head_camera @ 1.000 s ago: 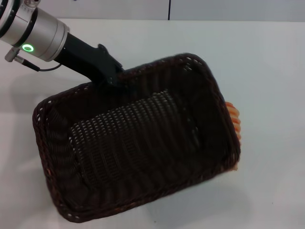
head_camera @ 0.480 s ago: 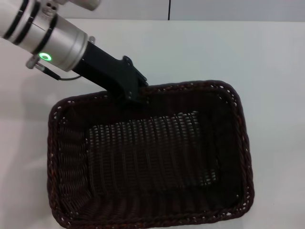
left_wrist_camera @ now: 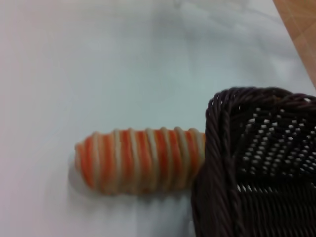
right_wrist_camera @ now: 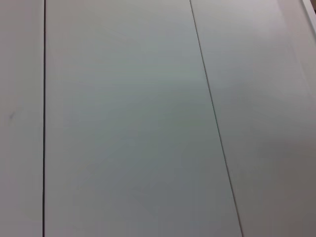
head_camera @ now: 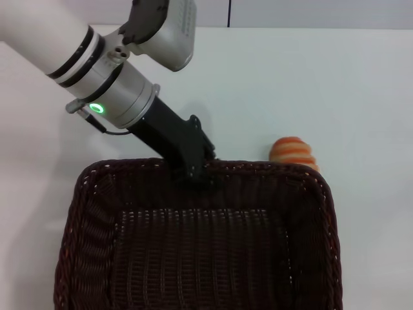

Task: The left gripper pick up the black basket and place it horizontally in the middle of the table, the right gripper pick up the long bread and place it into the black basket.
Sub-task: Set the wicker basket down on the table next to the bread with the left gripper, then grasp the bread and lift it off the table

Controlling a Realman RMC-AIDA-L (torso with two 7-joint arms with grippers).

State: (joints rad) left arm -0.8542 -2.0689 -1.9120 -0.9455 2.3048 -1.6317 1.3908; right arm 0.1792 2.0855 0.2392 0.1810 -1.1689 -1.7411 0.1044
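The black basket (head_camera: 193, 252) fills the lower middle of the head view, its long sides running across the white table (head_camera: 361, 90). My left gripper (head_camera: 193, 169) is shut on the middle of the basket's far rim. Just beyond the basket's far right corner lies the long bread (head_camera: 293, 152), striped orange and cream, partly hidden by the rim. In the left wrist view the long bread (left_wrist_camera: 140, 160) lies on the table with one end against the black basket (left_wrist_camera: 256, 163) corner. The right gripper is out of view.
The right wrist view shows only pale panels with thin dark seams (right_wrist_camera: 212, 113). A grey wall with a dark vertical seam (head_camera: 230, 13) runs along the table's far edge. Bare white table lies beyond and to the right of the basket.
The left arm has swung the basket round from a slanted lie to a level one and drawn it nearer. The bread, hidden half a second ago, shows behind the far right corner.
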